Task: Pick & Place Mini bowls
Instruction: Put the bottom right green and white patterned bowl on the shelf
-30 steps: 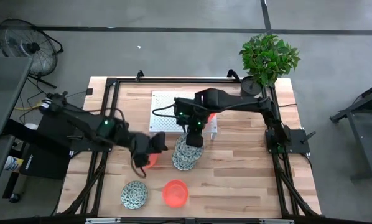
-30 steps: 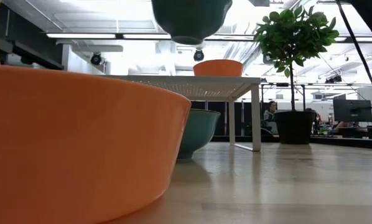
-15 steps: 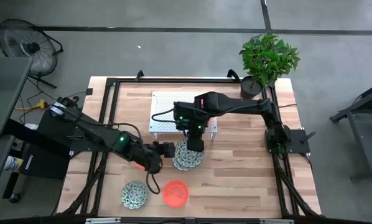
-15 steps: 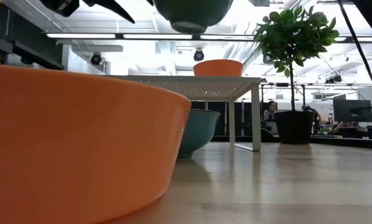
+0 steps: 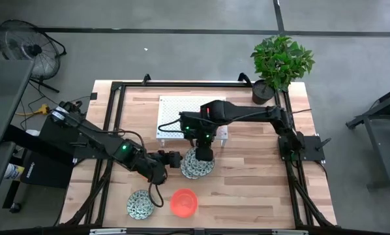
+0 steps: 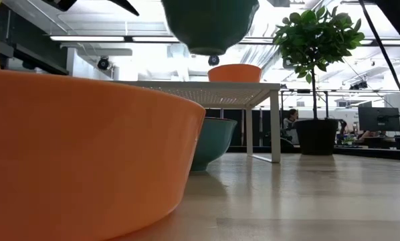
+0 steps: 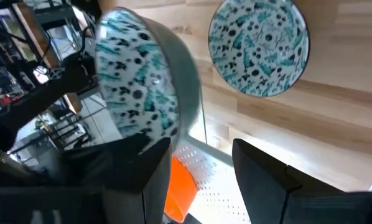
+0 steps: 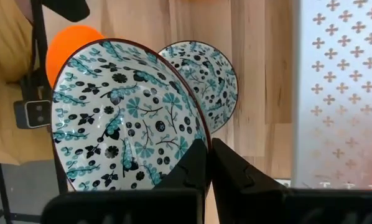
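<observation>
My right gripper point(image 8: 204, 163) pinches a speckled bowl's point(image 8: 127, 118) rim mid-table; lower it level onto the bowl point(image 8: 204, 81) below, w/o tilting.

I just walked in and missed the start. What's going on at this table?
The right gripper is shut on the rim of a patterned bowl, holding it in the air above another patterned bowl on the table. The left gripper is open beside them, holding nothing. An orange bowl and a third patterned bowl sit near the front edge, and another orange bowl rests on the white perforated stand.
</observation>
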